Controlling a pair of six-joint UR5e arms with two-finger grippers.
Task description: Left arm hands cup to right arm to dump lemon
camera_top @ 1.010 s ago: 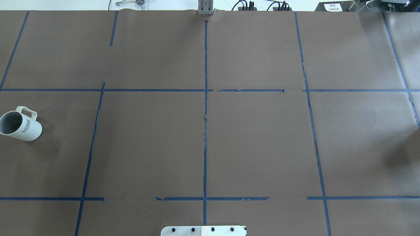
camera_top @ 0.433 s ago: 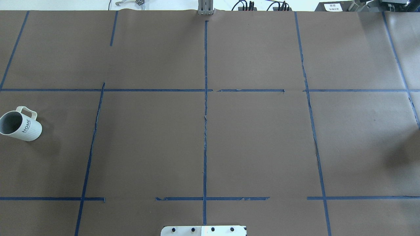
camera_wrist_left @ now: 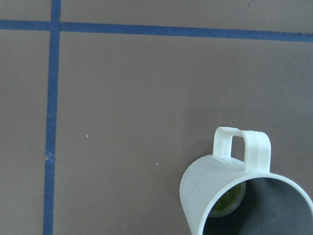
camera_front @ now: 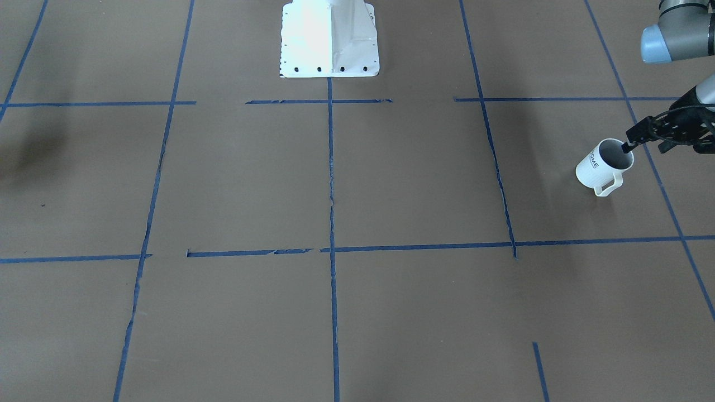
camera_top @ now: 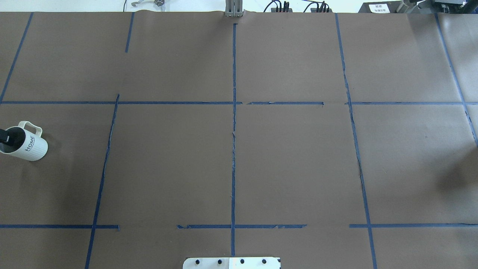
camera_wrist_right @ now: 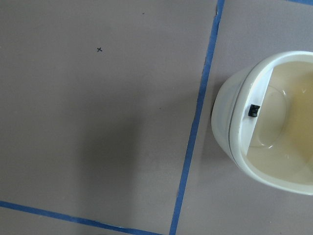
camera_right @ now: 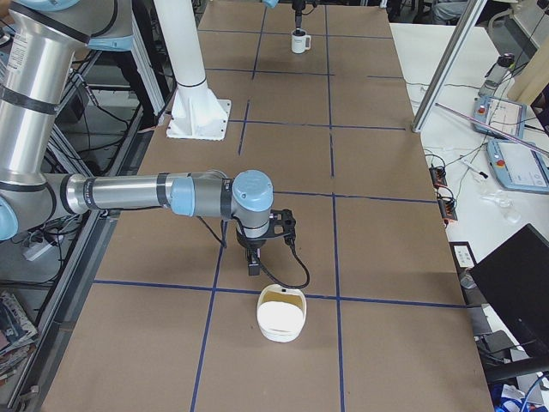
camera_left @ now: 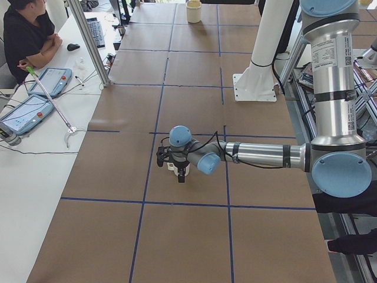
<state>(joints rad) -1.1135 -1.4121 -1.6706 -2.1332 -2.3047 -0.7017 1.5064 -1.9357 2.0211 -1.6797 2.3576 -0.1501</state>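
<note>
The left gripper [camera_front: 645, 147], fingers apart, hangs over the upright cup [camera_front: 599, 166] at the table's [camera_top: 298, 168] left edge, both black fingers still outside the mouth. The lemon [camera_wrist_left: 227, 201] lies at the bottom of the cup, whose handle points to the far edge, away from the robot. The left arm [camera_left: 259, 154] stretches low and level over the table. Near the right edge, the right gripper [camera_right: 255, 256] points down just beside a cream bowl [camera_right: 280, 316]. Its fingers are apart.
</note>
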